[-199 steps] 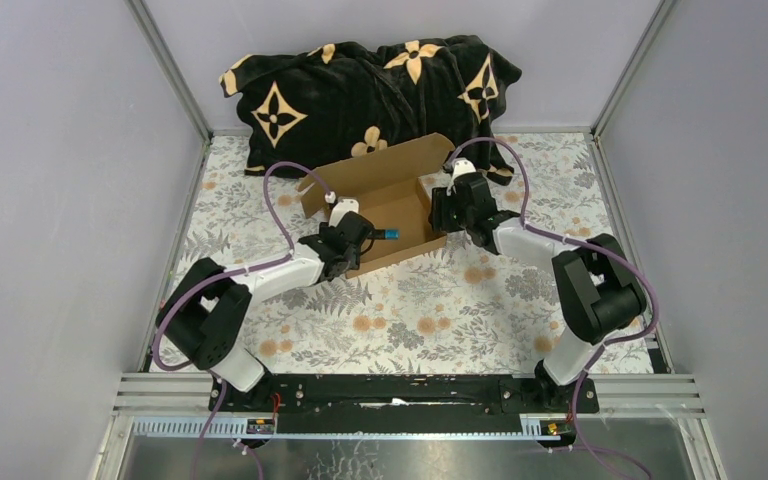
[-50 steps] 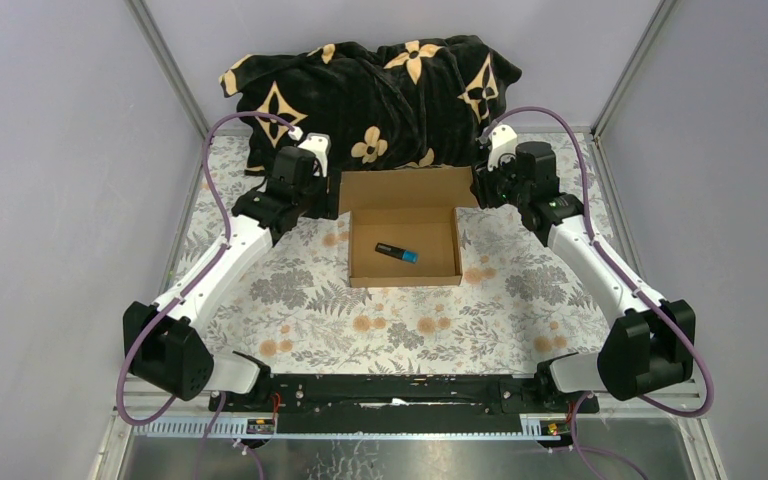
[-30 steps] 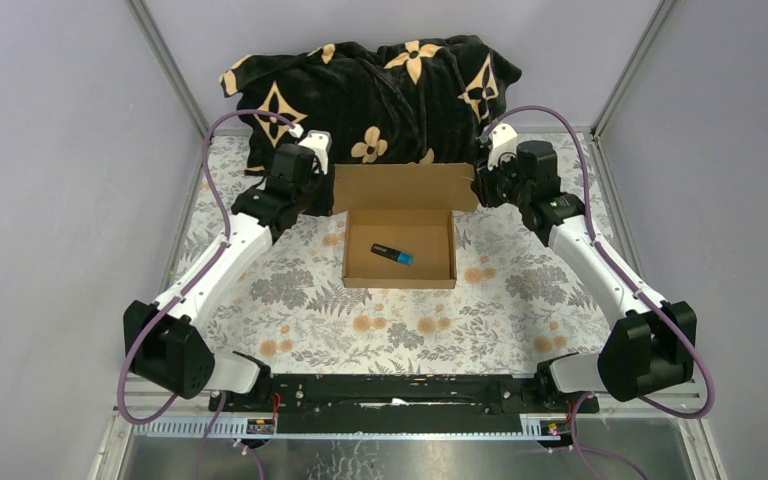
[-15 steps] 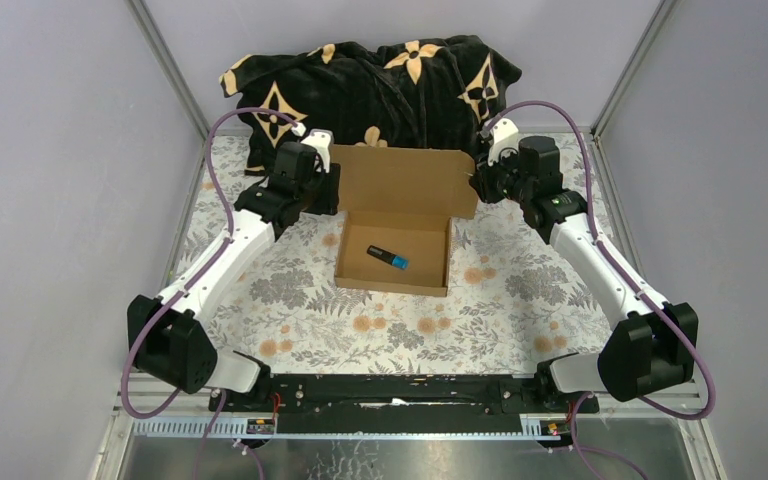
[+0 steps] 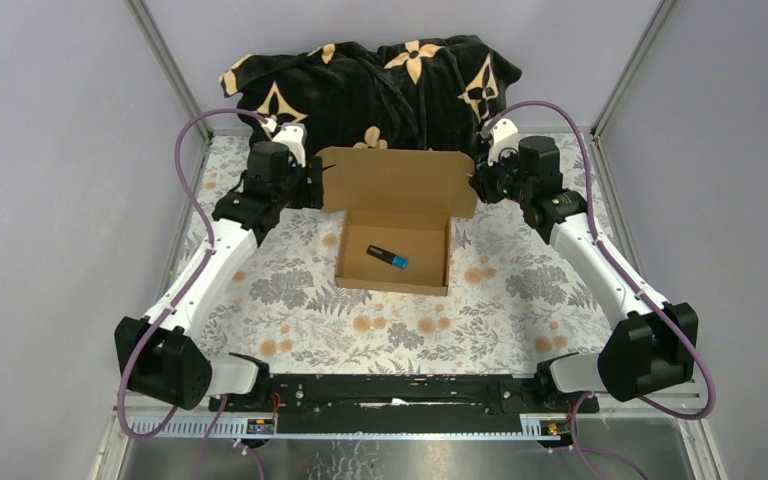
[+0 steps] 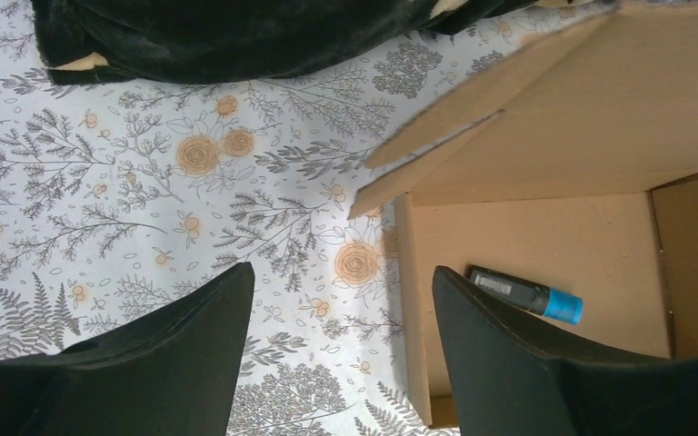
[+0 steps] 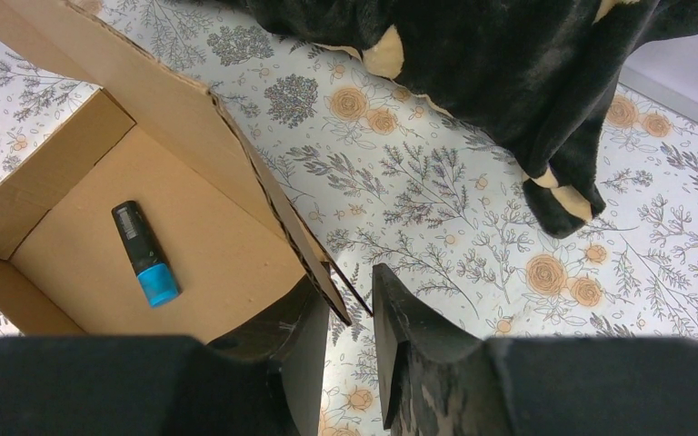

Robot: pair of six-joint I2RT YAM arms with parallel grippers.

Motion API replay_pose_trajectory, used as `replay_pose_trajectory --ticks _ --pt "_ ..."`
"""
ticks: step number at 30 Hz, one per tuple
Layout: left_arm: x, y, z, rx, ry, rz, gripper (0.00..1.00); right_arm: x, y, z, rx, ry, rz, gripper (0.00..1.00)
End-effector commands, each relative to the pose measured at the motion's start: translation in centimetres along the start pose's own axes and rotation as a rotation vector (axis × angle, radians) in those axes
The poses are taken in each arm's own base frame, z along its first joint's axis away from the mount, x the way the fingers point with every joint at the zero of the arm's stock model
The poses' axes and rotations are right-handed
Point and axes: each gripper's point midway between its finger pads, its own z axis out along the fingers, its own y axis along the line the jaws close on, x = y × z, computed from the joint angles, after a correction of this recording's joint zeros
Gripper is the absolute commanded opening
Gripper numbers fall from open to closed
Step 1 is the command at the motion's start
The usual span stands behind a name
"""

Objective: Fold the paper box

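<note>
The paper box [image 5: 420, 243] sat open in the middle of the flowered table [image 5: 290, 300], toward the far side, just in front of a black blanket [image 5: 360, 80]. Its lid [image 5: 396, 182] stood raised along the far wall, and a black-and-blue marker [image 5: 386, 256] lay inside. The right gripper [image 7: 345, 292] was nearly closed, its fingers pinching the lid's right corner. The left gripper [image 6: 341, 280] hung beside the lid's left edge, fingers spread wide, holding nothing.
</note>
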Motion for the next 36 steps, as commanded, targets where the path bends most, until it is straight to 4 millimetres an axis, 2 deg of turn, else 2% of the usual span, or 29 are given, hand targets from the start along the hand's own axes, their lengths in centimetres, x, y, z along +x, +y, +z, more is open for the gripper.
replay_pose_trajectory --ticks 1,8,12,16,24,33,36 --pt "-2.1 0.9 0.6 0.039 -0.067 0.027 0.79 -2.5 -0.1 -0.5 -0.008 -0.06 -0.018 0.31" --pt "-2.7 1.2 1.5 0.106 -0.084 0.041 0.78 -2.3 0.0 -0.5 -0.015 -0.052 -0.02 0.31" --pt "-3.4 -0.3 1.6 0.213 -0.105 0.06 0.77 -2.0 0.1 -0.4 -0.018 -0.045 -0.02 0.31" --pt "-3.7 -1.1 1.8 0.262 -0.11 0.067 0.76 -1.9 0.1 -0.4 -0.021 -0.045 -0.019 0.31" --pt "-3.6 -1.4 2.2 0.292 -0.113 0.072 0.65 -1.9 0.2 -0.3 -0.024 -0.043 -0.02 0.31" --pt "-4.6 -1.4 2.7 0.307 -0.139 0.076 0.64 -1.7 0.2 0.0 -0.031 -0.037 -0.017 0.31" --pt "-4.7 -1.5 3.0 0.32 -0.148 0.078 0.58 -1.7 0.2 0.0 -0.032 -0.036 -0.018 0.31"
